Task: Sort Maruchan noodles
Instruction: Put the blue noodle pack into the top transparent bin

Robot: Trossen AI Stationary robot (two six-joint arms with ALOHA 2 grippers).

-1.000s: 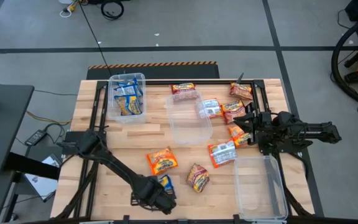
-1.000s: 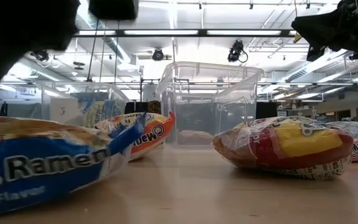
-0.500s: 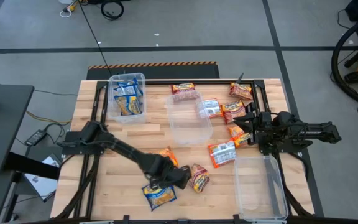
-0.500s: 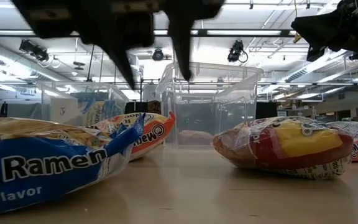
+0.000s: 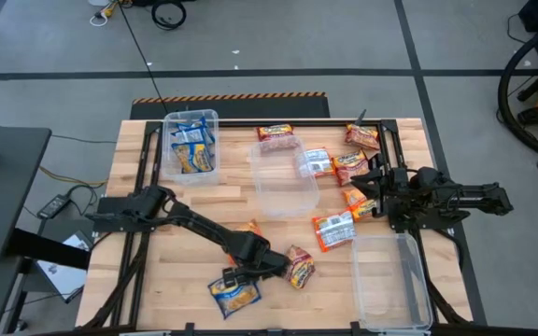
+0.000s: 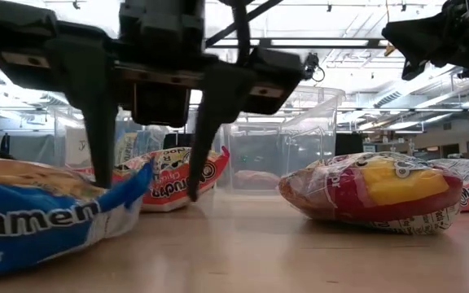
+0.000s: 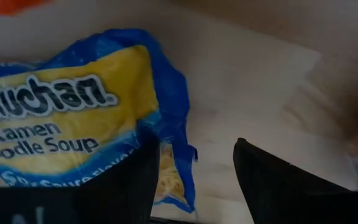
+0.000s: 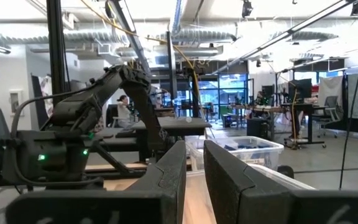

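Note:
My left gripper point(image 5: 243, 273) is open and stands low over the table, between the orange-and-white packet point(image 5: 249, 230) and the blue-and-yellow packet point(image 5: 234, 292). In the low view its fingers point(image 6: 149, 191) reach down almost to the wood. The blue packet's crimped end point(image 7: 178, 168) lies between the fingers in the left wrist view. A dark red-and-yellow packet point(image 5: 297, 267) lies flat just right of the gripper. My right gripper point(image 5: 369, 192) waits, nearly shut, above the table's right side among several packets. My left gripper comes from above, pointing down. One finger point(image 7: 138, 177) stands against the crimped end of the blue-and-yellow packet point(image 7: 166, 134); the other finger is clear of it. The packet lies flat on the table, nothing pinched.
A clear bin holding blue packets point(image 5: 191, 145) stands at the far left. A second clear bin point(image 5: 283, 177) is in the middle and a third point(image 5: 390, 280) at the near right. Several packets point(image 5: 334, 164) lie around the right arm. There is bare wood along the near left.
My left gripper has swung from the table's near edge toward the far side and right, uncovering the blue packet, and has then come down beside that packet's end. The blue packet has slid slightly toward the table's left.

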